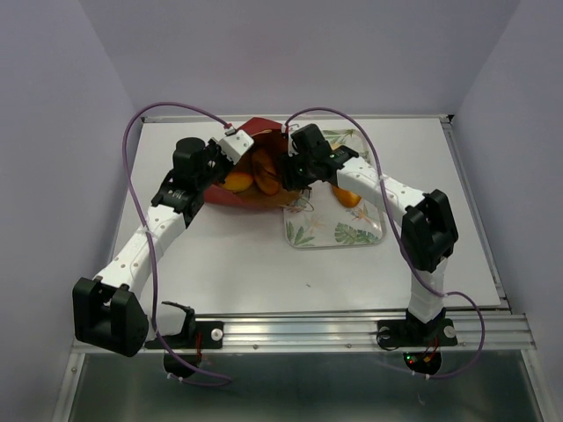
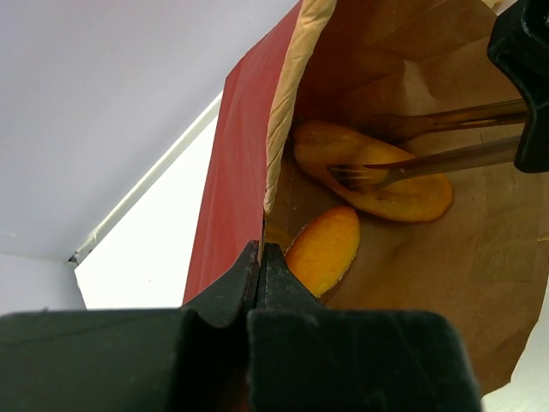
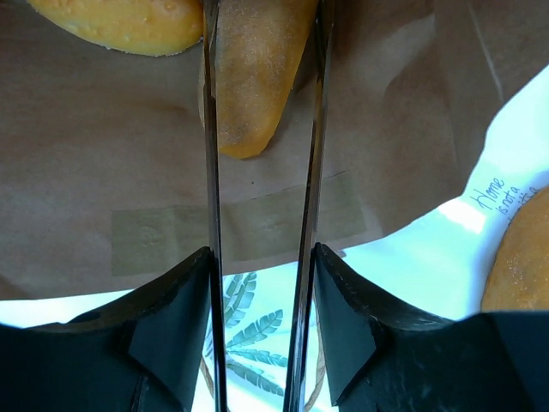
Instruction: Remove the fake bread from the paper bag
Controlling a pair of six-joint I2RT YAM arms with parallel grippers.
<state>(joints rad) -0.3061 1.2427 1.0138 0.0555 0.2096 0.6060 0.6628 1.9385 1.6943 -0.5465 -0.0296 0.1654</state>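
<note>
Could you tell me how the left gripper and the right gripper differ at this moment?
The left gripper is shut, pinching the rim of the paper bag; the right gripper holds its fingers apart either side of an oblong loaf, pressing or not I cannot tell. The left gripper sits at the bag's mouth; the right gripper reaches inside. The left gripper's fingers are short and black, the right gripper's long, thin metal. Both work on one bag.

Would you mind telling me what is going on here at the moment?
The left gripper is shut on the edge of the red paper bag, holding it open. The right gripper reaches inside, fingers spread over an oblong loaf; a second loaf lies beside it. One bread piece already sits on the leaf-patterned tray.
</note>
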